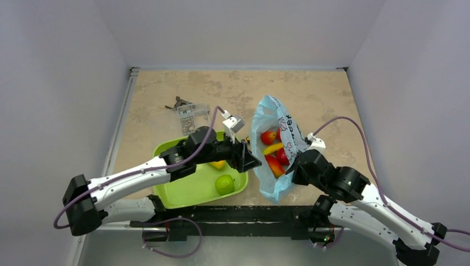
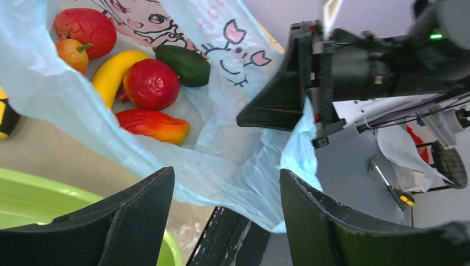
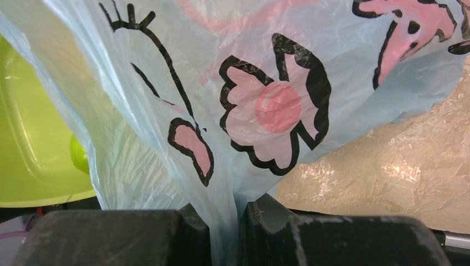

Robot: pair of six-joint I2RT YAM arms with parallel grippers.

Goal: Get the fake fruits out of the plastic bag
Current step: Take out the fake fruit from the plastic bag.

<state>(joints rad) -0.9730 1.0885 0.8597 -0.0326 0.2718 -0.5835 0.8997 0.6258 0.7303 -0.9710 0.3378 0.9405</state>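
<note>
Right tool (image 3: pixel 224 221) clamped the edge of the thin light-blue printed plastic bag (image 3: pixel 277 105) — likely anchoring it; left tool (image 2: pixel 226 177), jaws apart, faced the glossy fake fruits (image 2: pixel 151 83) inside.

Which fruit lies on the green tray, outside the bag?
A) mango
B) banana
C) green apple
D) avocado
C: the green apple lies on the lime-green tray, while the banana, avocado and mango are inside the plastic bag.

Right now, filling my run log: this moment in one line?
left jaws open near bag | right jaws shut on bag | banana, avocado inside
</note>
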